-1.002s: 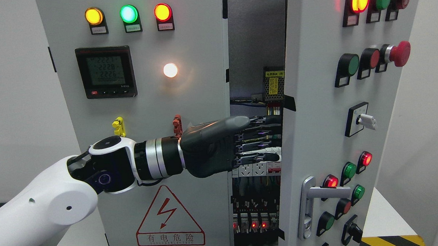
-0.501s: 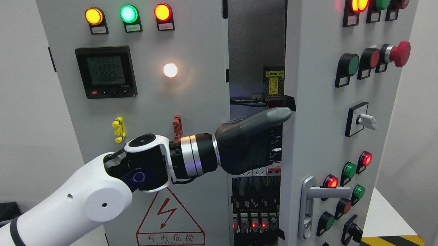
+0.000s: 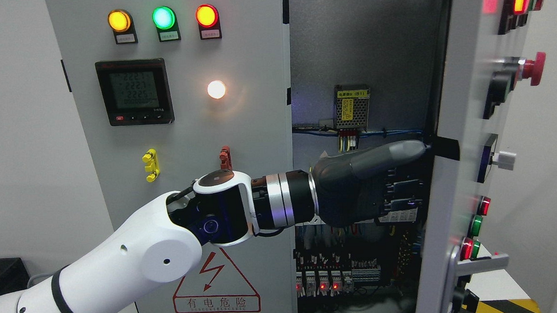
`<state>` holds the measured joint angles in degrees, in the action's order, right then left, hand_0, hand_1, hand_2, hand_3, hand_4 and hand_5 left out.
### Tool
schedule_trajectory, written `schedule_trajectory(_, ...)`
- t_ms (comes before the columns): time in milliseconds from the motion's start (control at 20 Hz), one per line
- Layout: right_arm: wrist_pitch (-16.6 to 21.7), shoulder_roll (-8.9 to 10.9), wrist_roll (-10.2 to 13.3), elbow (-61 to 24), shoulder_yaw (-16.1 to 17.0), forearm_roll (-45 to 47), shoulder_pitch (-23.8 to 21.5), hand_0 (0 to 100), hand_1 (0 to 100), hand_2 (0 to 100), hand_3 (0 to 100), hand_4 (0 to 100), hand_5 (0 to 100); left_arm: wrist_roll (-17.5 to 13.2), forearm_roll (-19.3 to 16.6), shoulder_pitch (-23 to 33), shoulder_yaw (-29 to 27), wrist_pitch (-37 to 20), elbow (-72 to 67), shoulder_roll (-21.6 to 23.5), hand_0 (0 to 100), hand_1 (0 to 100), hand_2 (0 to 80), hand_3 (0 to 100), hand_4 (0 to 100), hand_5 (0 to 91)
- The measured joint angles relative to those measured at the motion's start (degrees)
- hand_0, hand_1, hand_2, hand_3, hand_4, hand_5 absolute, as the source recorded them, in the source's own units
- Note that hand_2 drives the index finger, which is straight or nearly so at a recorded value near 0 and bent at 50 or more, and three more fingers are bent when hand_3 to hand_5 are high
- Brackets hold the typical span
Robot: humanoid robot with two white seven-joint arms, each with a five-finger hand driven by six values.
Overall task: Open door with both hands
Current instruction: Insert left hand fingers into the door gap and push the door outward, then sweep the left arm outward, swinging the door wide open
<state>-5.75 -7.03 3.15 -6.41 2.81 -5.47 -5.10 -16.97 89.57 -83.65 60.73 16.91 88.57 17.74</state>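
The grey cabinet's right door [image 3: 457,99] stands swung well out to the right, seen almost edge-on, with its silver lever handle [image 3: 483,261] low down. My left hand [image 3: 416,175], dark grey on a white arm from the lower left, reaches across the opening. Its thumb tip and extended fingers lie against the door's inner edge, holding nothing. The left door [image 3: 185,132] with the meter and lamps stays closed. No right arm shows.
Inside the cabinet [image 3: 362,37] are a power supply [image 3: 352,106], wiring, and breakers with red lights [image 3: 320,284] along the bottom. A red emergency button [image 3: 535,68] and other switches stick out of the right door. Yellow-black tape [image 3: 511,307] marks the base.
My left arm has pushed rightward, from the narrow gap to the door's inner edge. The right door has swung much wider, exposing the inside.
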Motion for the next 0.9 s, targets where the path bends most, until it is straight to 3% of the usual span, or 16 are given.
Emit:
schedule_trajectory(451, 0.00, 0.00, 0.00, 0.00, 0.00, 0.00, 0.00, 10, 13, 0, 0, 0, 0, 6.19, -0.91, -2.08, -0.03, 1.83, 0.38, -7.63, 12, 56, 0.0, 0, 0, 0.0)
schedule_trajectory(902, 0.00, 0.00, 0.00, 0.00, 0.00, 0.00, 0.00, 10, 13, 0, 0, 0, 0, 8.51, -7.24, -2.14, 0.10, 2.30, 0.47, -15.99, 12, 56, 0.0, 0, 0, 0.0)
